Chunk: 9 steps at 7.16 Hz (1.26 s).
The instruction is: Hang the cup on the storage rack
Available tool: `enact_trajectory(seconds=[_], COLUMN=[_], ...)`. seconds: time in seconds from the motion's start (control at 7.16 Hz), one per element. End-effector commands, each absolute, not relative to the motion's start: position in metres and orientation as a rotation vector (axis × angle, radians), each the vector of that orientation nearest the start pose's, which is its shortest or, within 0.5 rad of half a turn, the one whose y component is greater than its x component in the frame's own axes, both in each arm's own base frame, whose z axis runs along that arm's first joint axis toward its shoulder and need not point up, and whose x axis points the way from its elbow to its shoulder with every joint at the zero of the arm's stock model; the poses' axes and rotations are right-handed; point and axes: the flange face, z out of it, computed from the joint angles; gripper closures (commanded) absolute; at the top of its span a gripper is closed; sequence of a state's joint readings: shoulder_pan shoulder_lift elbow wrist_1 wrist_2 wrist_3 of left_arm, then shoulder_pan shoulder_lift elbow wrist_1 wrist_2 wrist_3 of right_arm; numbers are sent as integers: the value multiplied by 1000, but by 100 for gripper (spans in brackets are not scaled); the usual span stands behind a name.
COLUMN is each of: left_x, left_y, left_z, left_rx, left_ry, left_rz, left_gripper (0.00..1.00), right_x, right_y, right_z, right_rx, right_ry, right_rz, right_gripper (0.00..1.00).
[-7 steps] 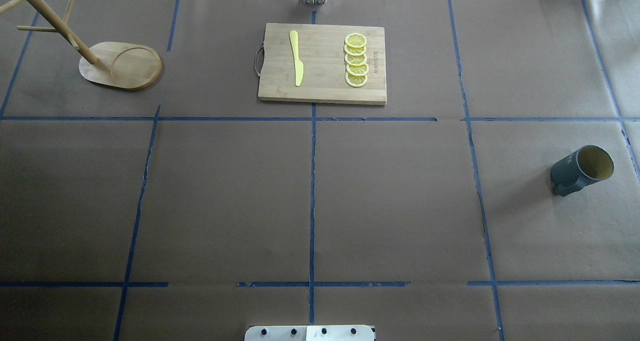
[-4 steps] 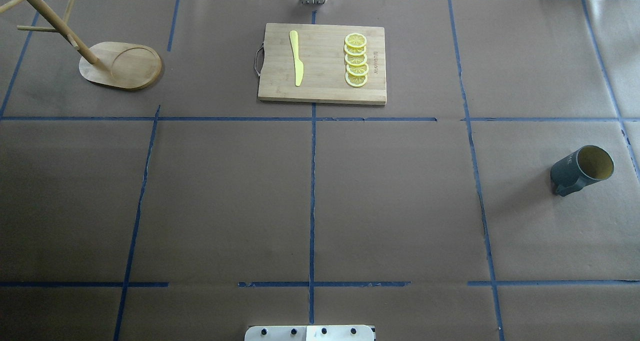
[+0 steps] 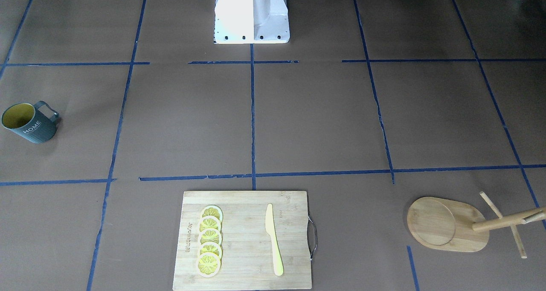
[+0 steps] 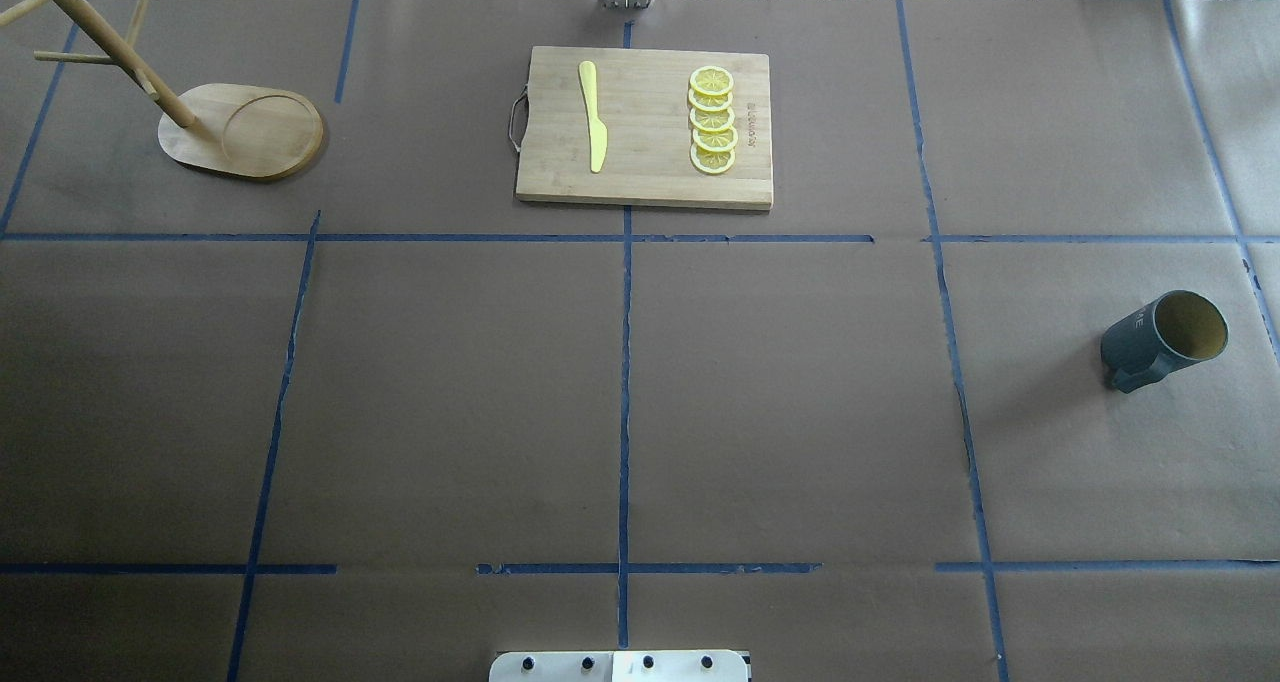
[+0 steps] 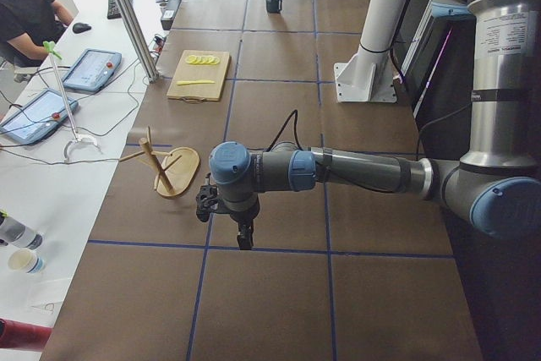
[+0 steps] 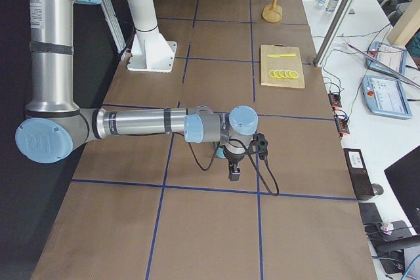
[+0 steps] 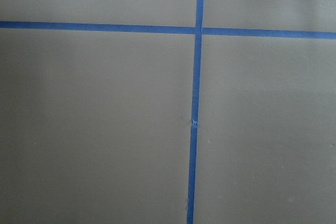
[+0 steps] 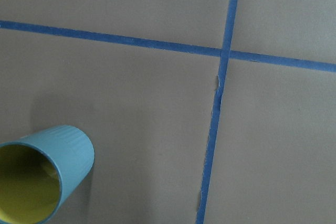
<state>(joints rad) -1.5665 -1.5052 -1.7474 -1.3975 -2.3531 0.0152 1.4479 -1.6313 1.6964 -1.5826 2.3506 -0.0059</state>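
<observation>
the cup [image 4: 1160, 342] stands upright at the right of the table [image 4: 780, 412], handle toward the robot, well apart from the storage rack [image 4: 245, 132] at far left. the right gripper [image 6: 234, 172] should pinch the rim opposite the handle, leaving the loop free; whether its fingers, or those of the left gripper [image 5: 243, 236], are apart i cannot tell

Even, diffuse lighting; shadows soft. White robot base [image 3: 251, 13] blown out. Wrist views slightly soft, washed.

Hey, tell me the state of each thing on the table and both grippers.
Cup: upright on table, empty, not hung.
Rack: upright, pegs bare.
Knife: flat on cutting board.
Lemon slices: overlapping row on board.
Left gripper: above table, jaws unclear.
Right gripper: above table, jaws unclear.
</observation>
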Motion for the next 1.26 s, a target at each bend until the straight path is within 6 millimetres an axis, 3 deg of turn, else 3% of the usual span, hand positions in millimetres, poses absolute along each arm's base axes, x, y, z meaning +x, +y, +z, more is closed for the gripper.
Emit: enact_trajectory(seconds=[0.0, 0.42, 0.84, 0.98, 1.12], left_x=[-61, -61, -61, -61, -61], left_y=[-457, -457, -457, -457, -457], left_z=[617, 618, 615, 613, 614], left_rx=[-50, -51, -47, -43, -45], left_ry=[784, 787, 789, 790, 790], left_rz=[-3, -4, -4, -3, -3], left_gripper=[0, 0, 0, 0, 0], right_x=[-2, -22, -77, -99, -109], right_y=[-473, -473, -472, -470, -468], right_z=[631, 614, 600, 606, 612], right_rx=[-2, -18, -3, -8, -15], right_ry=[-806, -943, -949, -906, -884], right_rz=[-152, -113, -63, -98, -114], right_gripper=[0, 1, 1, 1, 1])
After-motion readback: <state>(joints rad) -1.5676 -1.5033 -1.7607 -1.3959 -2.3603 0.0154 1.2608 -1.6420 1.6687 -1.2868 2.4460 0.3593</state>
